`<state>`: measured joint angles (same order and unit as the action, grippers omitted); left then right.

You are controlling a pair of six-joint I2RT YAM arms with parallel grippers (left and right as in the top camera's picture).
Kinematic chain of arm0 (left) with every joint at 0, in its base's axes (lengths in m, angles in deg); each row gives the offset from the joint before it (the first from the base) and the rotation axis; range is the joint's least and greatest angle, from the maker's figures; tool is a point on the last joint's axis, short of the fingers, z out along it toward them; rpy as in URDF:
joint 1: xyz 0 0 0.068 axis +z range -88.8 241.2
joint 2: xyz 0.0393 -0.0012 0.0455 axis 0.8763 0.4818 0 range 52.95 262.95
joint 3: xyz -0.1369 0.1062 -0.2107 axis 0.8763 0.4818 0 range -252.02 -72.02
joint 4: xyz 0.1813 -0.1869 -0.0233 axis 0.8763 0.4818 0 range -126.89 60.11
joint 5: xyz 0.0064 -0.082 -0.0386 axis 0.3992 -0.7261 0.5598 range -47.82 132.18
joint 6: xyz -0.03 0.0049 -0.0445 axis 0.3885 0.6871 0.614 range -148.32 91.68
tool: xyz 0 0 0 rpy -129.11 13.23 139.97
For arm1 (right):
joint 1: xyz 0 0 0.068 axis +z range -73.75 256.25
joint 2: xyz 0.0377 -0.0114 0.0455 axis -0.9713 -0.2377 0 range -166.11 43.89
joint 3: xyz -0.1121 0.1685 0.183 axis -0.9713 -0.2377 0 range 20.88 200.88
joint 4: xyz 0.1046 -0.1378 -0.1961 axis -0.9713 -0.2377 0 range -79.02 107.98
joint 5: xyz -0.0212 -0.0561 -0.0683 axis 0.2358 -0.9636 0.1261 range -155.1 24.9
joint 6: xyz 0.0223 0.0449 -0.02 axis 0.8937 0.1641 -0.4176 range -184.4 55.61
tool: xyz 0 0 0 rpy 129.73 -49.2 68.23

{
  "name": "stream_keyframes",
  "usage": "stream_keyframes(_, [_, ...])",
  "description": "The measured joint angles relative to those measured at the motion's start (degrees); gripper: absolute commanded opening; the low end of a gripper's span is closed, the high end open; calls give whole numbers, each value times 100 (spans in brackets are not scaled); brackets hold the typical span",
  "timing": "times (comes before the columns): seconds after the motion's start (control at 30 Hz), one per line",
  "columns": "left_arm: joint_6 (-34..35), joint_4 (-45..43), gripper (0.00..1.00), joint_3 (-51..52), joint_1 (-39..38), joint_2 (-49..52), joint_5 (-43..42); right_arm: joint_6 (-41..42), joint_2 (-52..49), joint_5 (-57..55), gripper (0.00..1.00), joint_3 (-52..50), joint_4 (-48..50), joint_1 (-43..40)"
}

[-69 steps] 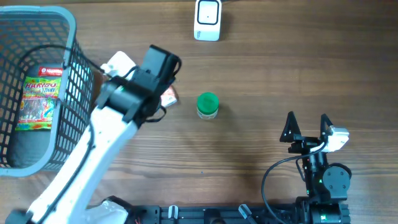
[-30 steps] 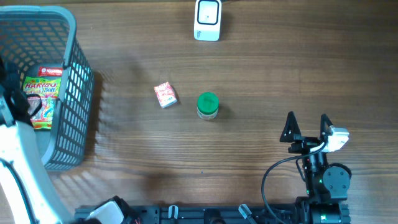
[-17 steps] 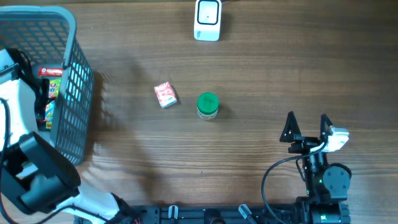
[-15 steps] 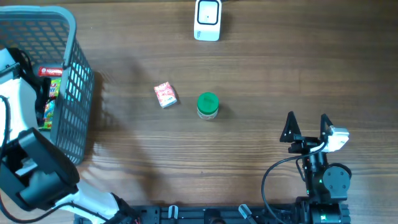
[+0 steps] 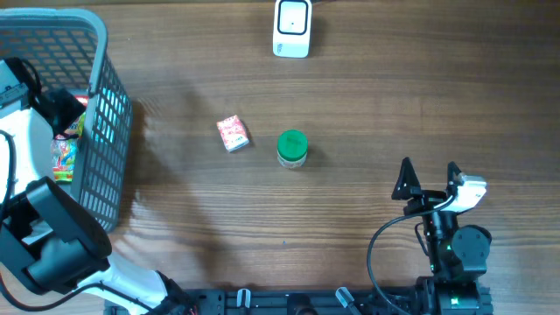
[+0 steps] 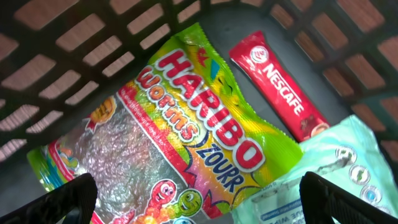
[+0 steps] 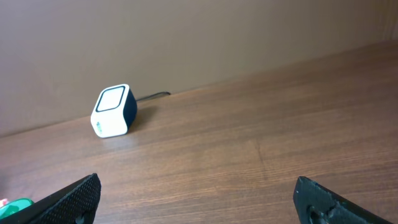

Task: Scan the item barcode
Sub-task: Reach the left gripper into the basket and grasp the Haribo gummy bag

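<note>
My left gripper is down inside the grey mesh basket, open, hovering over the items there with nothing between its fingers. Right under the left gripper lies a Haribo worms bag. A red Nescafe stick lies beside the bag, and a pale green packet is at the lower right. The white barcode scanner stands at the table's far edge. My right gripper is open and empty near the front right, facing the scanner.
A small red and white packet and a green-lidded jar sit on the wooden table mid-way between the basket and the right arm. The basket walls close in around my left gripper. A cable runs from the scanner's back.
My left arm has swung from the table's middle over to the basket and lowered its gripper inside, over the Haribo bag. The right arm has barely shifted.
</note>
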<state>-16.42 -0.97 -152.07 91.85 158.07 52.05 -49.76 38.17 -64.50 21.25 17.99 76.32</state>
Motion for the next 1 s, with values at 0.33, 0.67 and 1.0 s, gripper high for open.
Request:
stream_keyframes(0.33, [-1805,-656,99,1134,2,2,-76,0,-83,2,100,0,-2,0])
stream_keyframes(0.67, [-2017,-1032,100,1475,249,-2,341,0,-83,2,100,0,-2,0])
stream_keyframes(1.0, [-2072,-1773,11,1593,546,0,345,0,-85,2,100,0,-2,0])
